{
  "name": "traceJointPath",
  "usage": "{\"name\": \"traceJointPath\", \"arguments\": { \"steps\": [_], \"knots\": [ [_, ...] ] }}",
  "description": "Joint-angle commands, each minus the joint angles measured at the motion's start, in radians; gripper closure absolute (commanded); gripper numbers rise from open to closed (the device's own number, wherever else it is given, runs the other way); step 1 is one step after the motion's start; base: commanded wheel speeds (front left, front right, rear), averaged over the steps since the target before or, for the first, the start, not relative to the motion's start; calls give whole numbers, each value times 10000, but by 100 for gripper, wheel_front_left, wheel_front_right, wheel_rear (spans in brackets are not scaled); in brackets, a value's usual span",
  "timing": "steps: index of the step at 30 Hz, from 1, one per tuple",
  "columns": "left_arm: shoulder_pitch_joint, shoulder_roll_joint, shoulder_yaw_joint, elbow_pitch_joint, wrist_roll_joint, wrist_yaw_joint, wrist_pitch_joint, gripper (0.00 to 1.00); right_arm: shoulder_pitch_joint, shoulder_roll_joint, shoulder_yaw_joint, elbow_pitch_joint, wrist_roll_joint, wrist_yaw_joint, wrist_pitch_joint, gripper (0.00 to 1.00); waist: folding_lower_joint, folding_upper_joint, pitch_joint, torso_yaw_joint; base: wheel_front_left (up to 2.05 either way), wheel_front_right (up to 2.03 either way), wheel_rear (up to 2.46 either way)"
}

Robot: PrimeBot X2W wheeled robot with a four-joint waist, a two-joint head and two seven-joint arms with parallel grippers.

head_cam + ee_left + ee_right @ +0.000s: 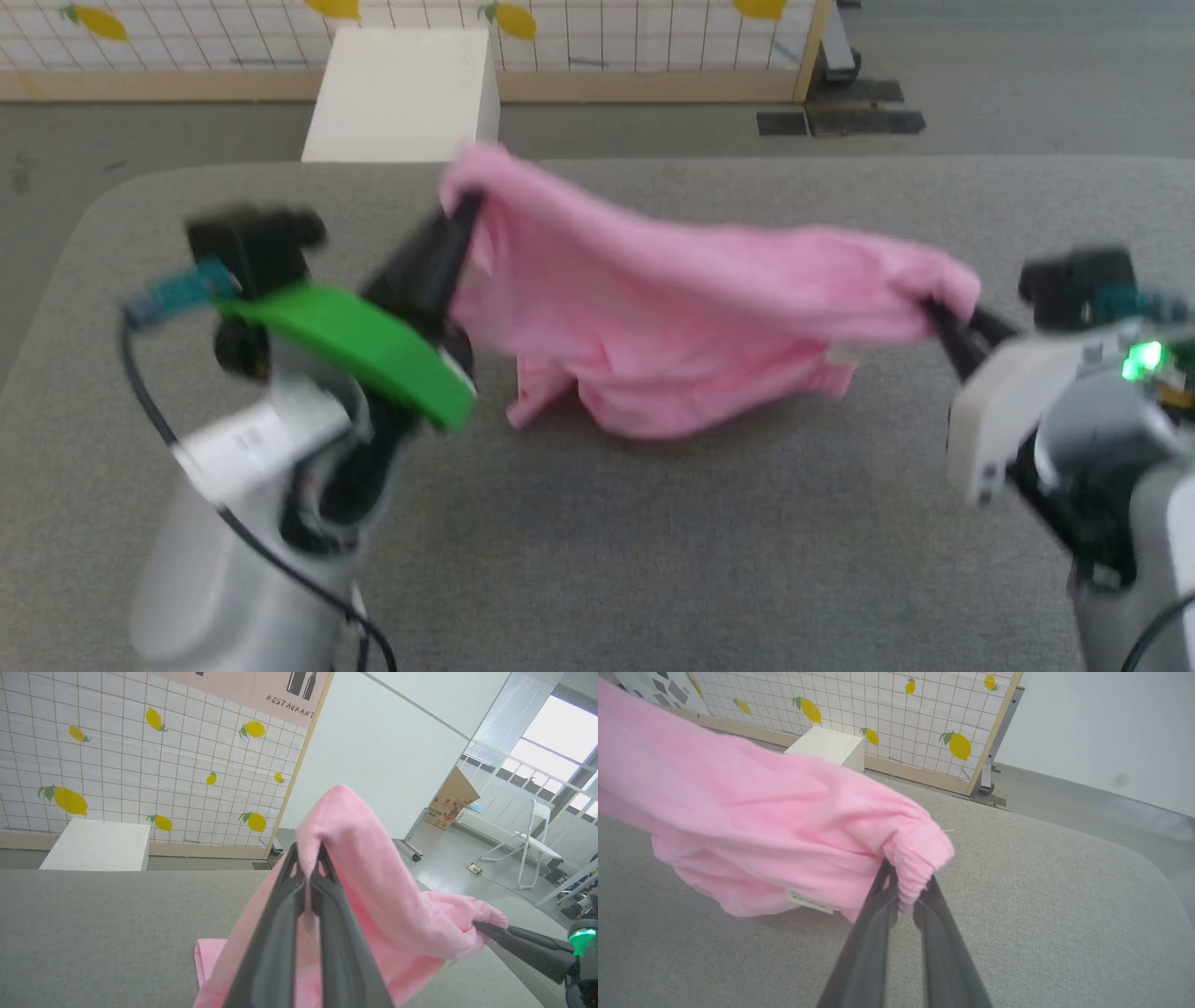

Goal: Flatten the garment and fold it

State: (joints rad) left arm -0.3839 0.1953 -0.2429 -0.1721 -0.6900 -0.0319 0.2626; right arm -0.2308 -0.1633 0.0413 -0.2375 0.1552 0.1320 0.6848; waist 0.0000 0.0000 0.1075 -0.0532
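The garment (pixel 672 317) is a light pink T-shirt stretched in the air between my two grippers, its lower folds sagging onto the grey table (pixel 597 560). My left gripper (pixel 467 210) is shut on the shirt's left end, raised higher; in the left wrist view the gripper (pixel 308 856) pinches a fold of the garment (pixel 373 896). My right gripper (pixel 934 313) is shut on the right end. In the right wrist view the gripper (pixel 906 884) clamps a bunched hem of the garment (pixel 752 826), with a small white label (pixel 809 901) hanging below.
A white box (pixel 401 93) stands on the floor beyond the table's far edge, before a tiled screen with lemons (pixel 597 37). The table's rounded far corners show left and right. A folding chair (pixel 532 844) stands far off.
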Motion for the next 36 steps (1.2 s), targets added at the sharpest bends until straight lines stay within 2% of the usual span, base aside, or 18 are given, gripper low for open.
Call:
{"name": "traceJointPath", "arguments": {
  "steps": [1,4,7,14,19,23,28,33,36],
  "knots": [
    [-694,42,216,225,-251,-59,42,100,-750,-161,117,269,194,-13,149,100,0,0,509,-67,0,0,0],
    [-2019,35,600,877,-434,-52,57,100,-2326,-419,391,1004,441,-13,291,100,0,0,1104,-97,0,0,0],
    [-3505,216,840,1702,-102,-23,-149,100,-4061,-446,617,1895,549,-13,80,100,0,0,1802,-146,0,0,0],
    [-6412,289,1559,3525,492,47,-1822,100,-7312,40,753,3986,-89,-13,-1708,100,0,0,2869,-254,0,0,0],
    [-7280,378,1730,4385,708,-211,-2897,100,-8309,336,755,5044,-604,-13,-3084,100,0,0,3084,-229,0,0,0],
    [-6926,383,1580,4959,744,-445,-3299,100,-8131,466,851,5802,-634,-13,-3615,100,0,0,2923,-120,0,0,0],
    [-5254,574,1074,5336,838,-643,-3103,100,-6977,310,1300,6444,-161,-13,-3497,100,0,0,2400,25,0,0,0],
    [-2861,819,784,4945,631,-648,-2431,100,-5288,-107,1857,6279,624,-13,-2755,100,0,0,1657,124,0,0,0],
    [-1183,997,784,4361,334,-424,-1785,100,-3989,-436,2123,5734,1059,-13,-2266,100,0,0,1152,189,0,0,0]
  ]
}}
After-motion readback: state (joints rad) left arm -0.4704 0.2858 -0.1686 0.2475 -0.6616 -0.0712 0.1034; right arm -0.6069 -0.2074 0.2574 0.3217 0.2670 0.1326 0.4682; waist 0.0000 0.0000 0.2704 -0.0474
